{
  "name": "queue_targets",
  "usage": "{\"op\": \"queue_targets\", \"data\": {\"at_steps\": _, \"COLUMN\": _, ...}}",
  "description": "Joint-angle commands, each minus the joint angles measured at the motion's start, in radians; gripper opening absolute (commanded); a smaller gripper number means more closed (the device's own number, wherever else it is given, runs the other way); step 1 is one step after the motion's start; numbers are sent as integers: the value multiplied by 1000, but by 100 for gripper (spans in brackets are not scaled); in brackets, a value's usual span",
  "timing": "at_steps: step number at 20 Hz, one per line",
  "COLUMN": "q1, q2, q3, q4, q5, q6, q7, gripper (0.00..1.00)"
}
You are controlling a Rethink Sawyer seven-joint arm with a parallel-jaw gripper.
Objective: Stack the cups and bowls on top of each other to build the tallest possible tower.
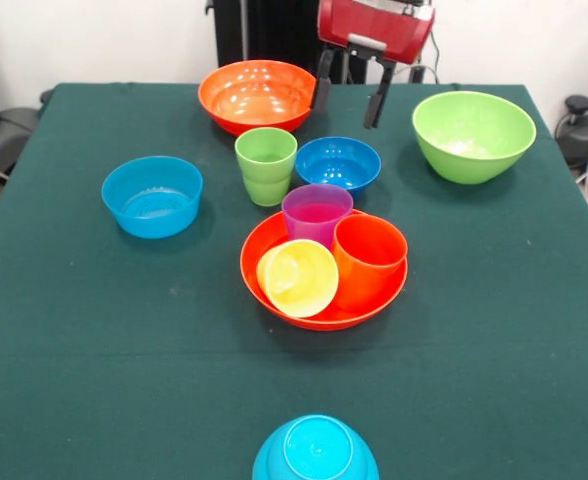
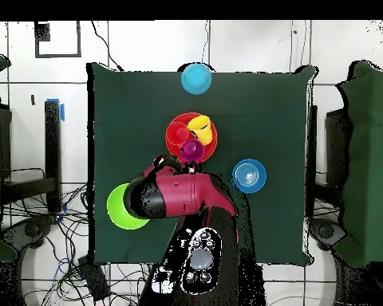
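Front view has the purple cup (image 1: 317, 212), orange cup (image 1: 368, 258) and tipped-over yellow cup (image 1: 297, 278) all sitting in one orange bowl (image 1: 274, 240) mid-table, with the green cup (image 1: 266, 165) and dark blue bowl (image 1: 338, 163) just behind it. Gripper (image 1: 350, 92) hangs up above those with its fingers spread, holding nothing, and the lime bowl (image 1: 473, 135), other orange bowl (image 1: 257, 95) and two light blue bowls (image 1: 152, 195) (image 1: 315, 451) are scattered around.

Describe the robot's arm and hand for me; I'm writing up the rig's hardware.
The arm is a bulky, rounded glossy crimson shell with black sections at its joints. In the front view its end shows a small grey plate below the red housing. The hand has two slim, straight black fingers hanging from it. No markings or cables on the arm are legible.
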Motion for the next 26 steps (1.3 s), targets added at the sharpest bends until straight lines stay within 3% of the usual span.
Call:
{"op": "queue_targets", "data": {"at_steps": 1, "q1": 27, "q2": 71, "q3": 50, "q4": 0, "q5": -2, "q6": -60, "q7": 110, "gripper": 100}}
{"op": "queue_targets", "data": {"at_steps": 11, "q1": 66, "q2": 102, "q3": 16, "q4": -36, "q5": -7, "q6": -78, "q7": 108, "gripper": 100}}
{"op": "queue_targets", "data": {"at_steps": 18, "q1": -1, "q2": 106, "q3": 58, "q4": -70, "q5": -14, "q6": -82, "q7": 50, "gripper": 100}}
{"op": "queue_targets", "data": {"at_steps": 26, "q1": 19, "q2": 73, "q3": 42, "q4": -66, "q5": 0, "q6": -36, "q7": 58, "gripper": 100}}
